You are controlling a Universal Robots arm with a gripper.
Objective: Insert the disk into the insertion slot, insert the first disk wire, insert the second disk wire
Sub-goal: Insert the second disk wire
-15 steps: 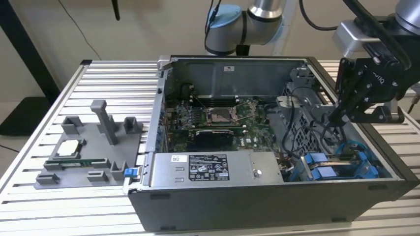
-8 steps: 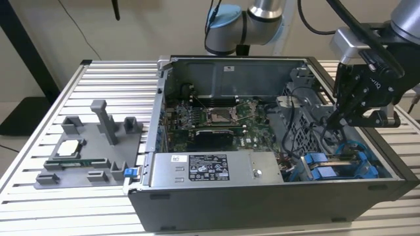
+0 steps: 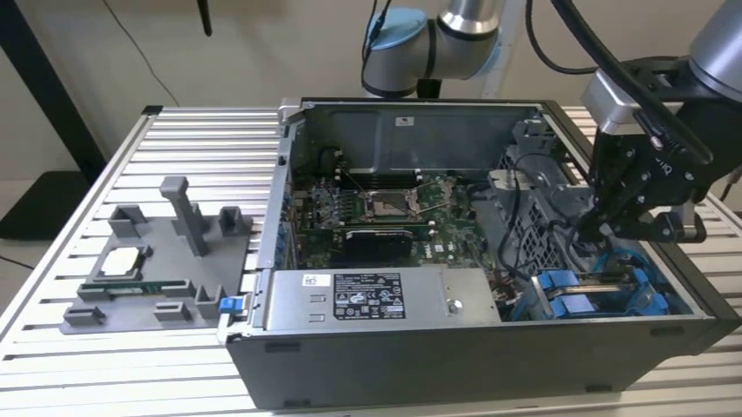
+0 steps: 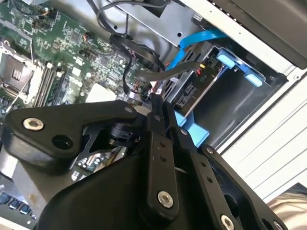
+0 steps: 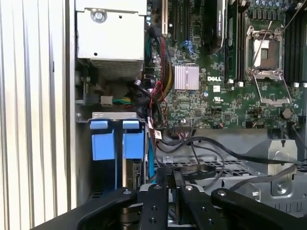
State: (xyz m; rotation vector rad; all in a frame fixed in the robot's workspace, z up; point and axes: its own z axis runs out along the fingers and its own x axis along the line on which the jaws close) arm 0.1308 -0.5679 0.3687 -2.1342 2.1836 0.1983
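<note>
The disk sits in the insertion slot at the exterior view's right end of the open computer case, and its blue carrier shows from above. The carrier's two blue tabs stand side by side under the bay's metal frame. A blue wire and a flat black wire run to the disk's end. My gripper hangs just above the bay. Its fingers are shut, and a black wire loops at the tips. Whether that wire is clamped is hidden.
The motherboard with its CPU socket fills the middle of the case. The grey power-supply box lies along the near wall. A grey fixture with small parts stands on the slatted table at the exterior view's left.
</note>
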